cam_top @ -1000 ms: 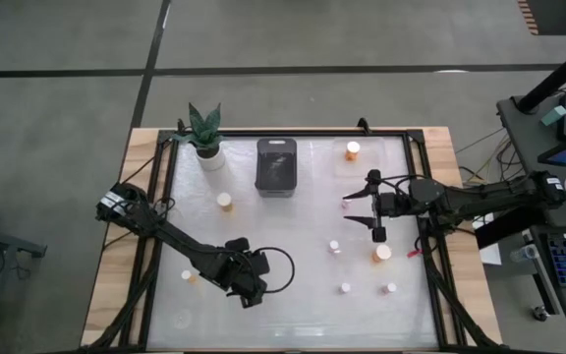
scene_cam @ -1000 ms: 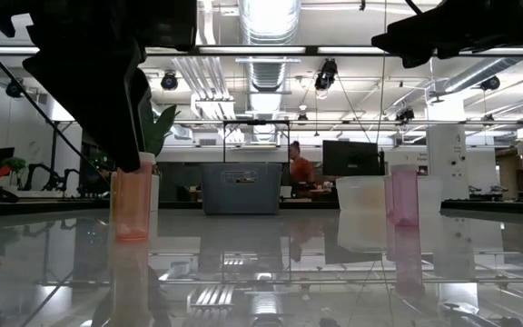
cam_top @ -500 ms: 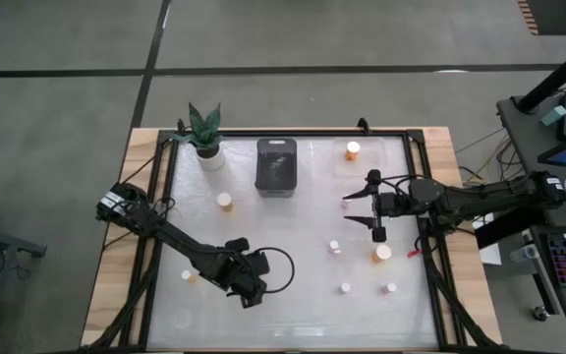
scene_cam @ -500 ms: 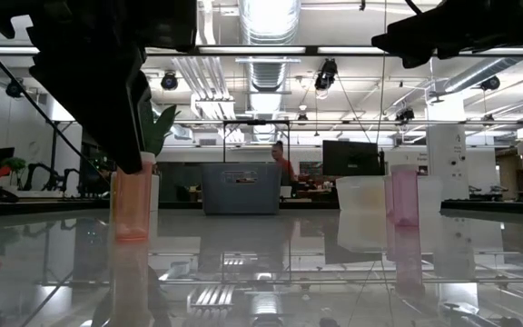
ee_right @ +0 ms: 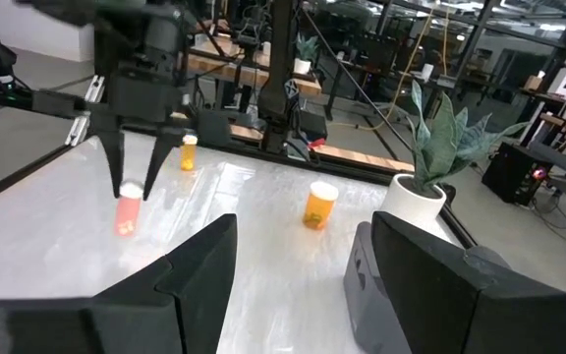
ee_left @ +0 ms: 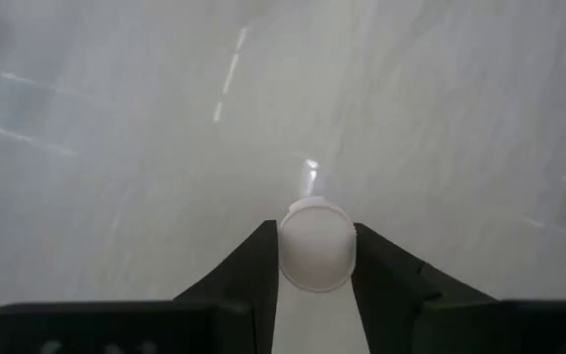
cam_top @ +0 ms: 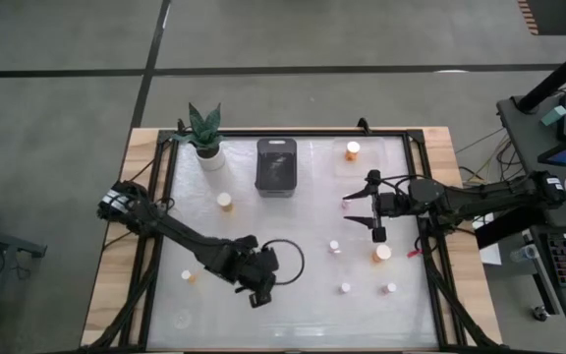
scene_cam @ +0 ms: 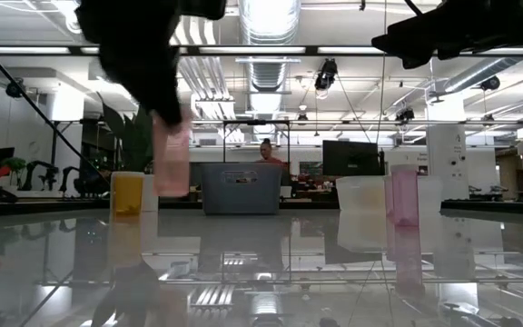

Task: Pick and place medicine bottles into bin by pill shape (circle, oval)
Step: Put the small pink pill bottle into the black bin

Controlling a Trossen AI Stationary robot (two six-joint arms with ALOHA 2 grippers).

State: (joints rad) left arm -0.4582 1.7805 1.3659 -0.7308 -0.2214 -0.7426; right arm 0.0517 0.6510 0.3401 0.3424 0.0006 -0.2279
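1. Left claw (ee_left: 314,258) grips a pink bottle (ee_left: 316,245) by its cap, clear of the table (cam_top: 293,236), near its front middle.
2. Gripping at the cap leaves the body hanging free, ready, I judge, to drop into the bin (cam_top: 276,165).
3. Right claw (cam_top: 363,208) waits open, empty, above the table's right side.

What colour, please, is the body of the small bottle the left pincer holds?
Pink, under a white cap; the low view shows it best.

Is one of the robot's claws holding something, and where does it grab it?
Yes. The left claw holds a small pinkish bottle by its white cap, lifted off the table.
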